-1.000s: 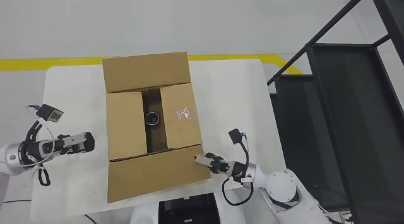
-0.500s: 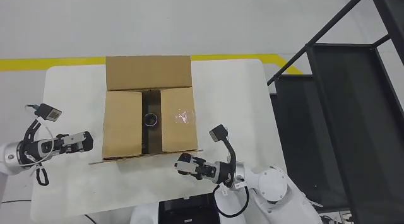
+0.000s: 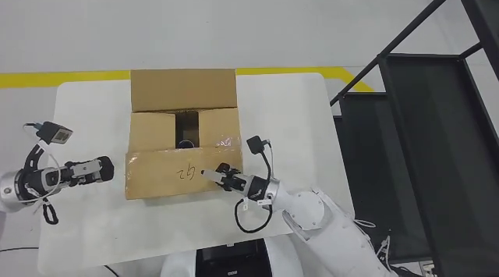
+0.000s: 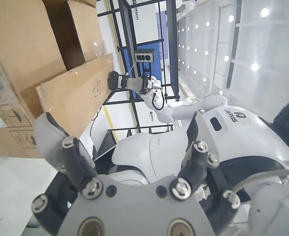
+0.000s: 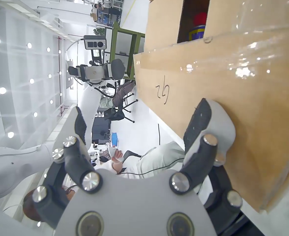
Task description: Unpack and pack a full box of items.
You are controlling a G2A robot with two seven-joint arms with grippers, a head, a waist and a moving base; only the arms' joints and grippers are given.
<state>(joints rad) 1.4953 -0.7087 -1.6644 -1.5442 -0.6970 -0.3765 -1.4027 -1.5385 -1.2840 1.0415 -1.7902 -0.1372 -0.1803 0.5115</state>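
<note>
Top view: cardboard box (image 3: 183, 125) mid white table (image 3: 288, 121). Far flap (image 3: 183, 90) laid back flat, two side flaps (image 3: 152, 133) folded in with a gap between. Near flap (image 3: 171, 174) tipped up toward the opening. Right gripper (image 3: 212, 176) against that flap's outer face. Left gripper (image 3: 107, 169) beside the box's left side, apart from it.

Left wrist view: left gripper (image 4: 120, 126) with fingers (image 4: 46, 126) spread wide, nothing between, near the box corner but not touching.

Right wrist view: right gripper (image 5: 142, 119) with fingers apart, not clamped. Outer back of one finger against the near flap (image 5: 208, 79), the other free in the air. Spray can (image 5: 198, 25) with red cap upright inside the box, seen through the gap.

Step in hand, judged: closing the near flap over the side flaps. To do well: push with the finger's back near the flap's middle, follow the hinge arc, no jabbing. Bring the left gripper to steady the box against sliding. Watch the can top for clearance under the flap.
</note>
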